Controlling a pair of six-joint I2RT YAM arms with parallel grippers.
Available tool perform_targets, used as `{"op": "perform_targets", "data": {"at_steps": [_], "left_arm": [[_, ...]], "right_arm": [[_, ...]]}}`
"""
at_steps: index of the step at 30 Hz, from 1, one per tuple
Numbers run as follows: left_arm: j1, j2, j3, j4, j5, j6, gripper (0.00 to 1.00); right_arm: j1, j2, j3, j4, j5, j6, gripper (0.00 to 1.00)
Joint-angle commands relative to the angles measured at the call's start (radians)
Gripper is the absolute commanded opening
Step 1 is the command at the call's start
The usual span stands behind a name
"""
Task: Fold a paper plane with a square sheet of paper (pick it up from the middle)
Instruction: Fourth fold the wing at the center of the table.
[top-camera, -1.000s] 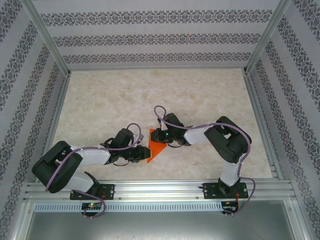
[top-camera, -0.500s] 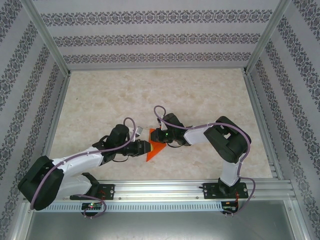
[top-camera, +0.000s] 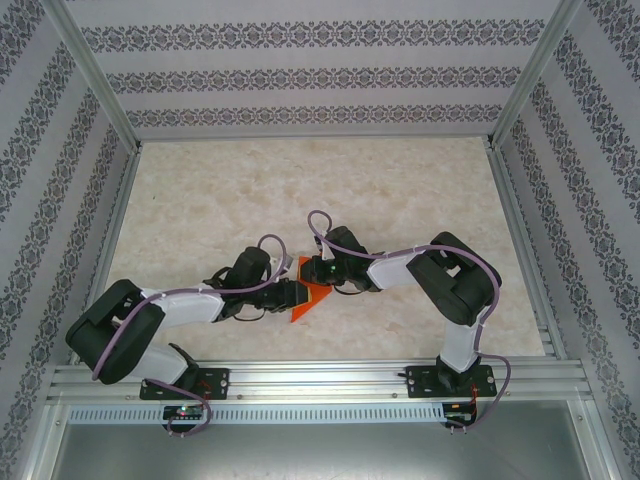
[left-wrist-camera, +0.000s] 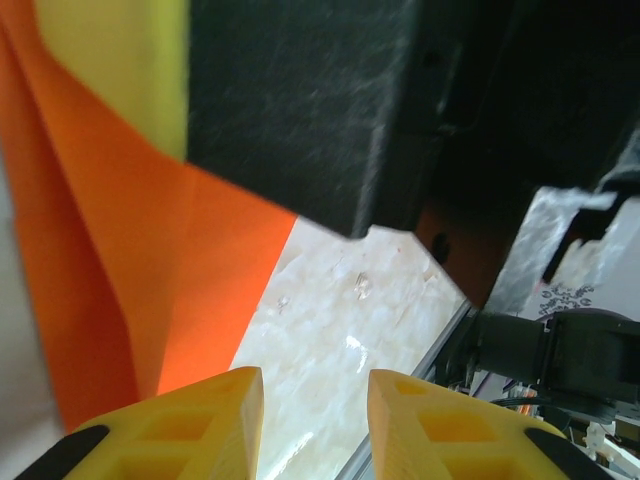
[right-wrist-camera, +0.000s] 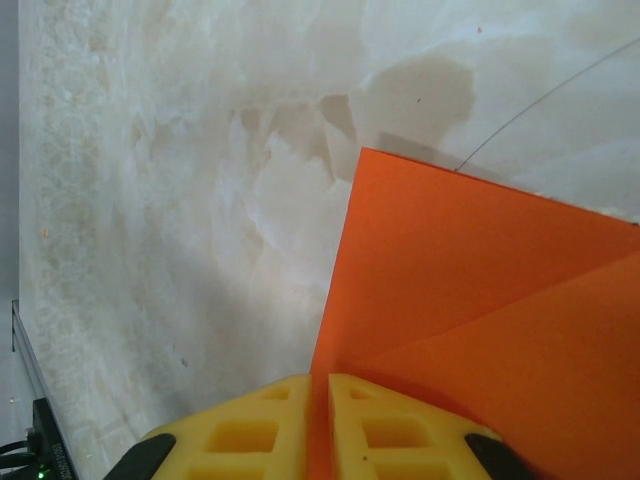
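The left arm's elbow is back up off the near rail after dipping low half a second ago, while the left gripper (top-camera: 291, 297) has barely shifted and the paper (top-camera: 308, 304) keeps its shape, so I judge this a re-aiming, not a new crease. The paper lies part-folded on the table (top-camera: 300, 190), centre-near, between both grippers. The left arm reaches right, its jaws apart and holding nothing. The right gripper (right-wrist-camera: 320, 388), reaching left, pinches the paper's edge.
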Motion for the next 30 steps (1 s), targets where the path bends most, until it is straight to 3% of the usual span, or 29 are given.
{"op": "perform_targets", "data": {"at_steps": [1, 11, 21, 30], "left_arm": [[0.010, 0.034, 0.033, 0.081, 0.003, 0.001, 0.34], [0.010, 0.111, -0.027, 0.036, -0.034, 0.007, 0.31], [0.009, 0.104, -0.116, -0.012, 0.021, 0.034, 0.31], [0.003, -0.002, -0.124, -0.169, 0.065, 0.098, 0.31]], "right_arm": [[0.016, 0.099, -0.050, -0.172, 0.098, -0.009, 0.14], [0.016, 0.094, -0.049, -0.171, 0.099, -0.009, 0.15], [0.015, 0.092, -0.052, -0.184, 0.109, -0.013, 0.15], [0.016, 0.092, -0.054, -0.187, 0.118, -0.009, 0.15]]}}
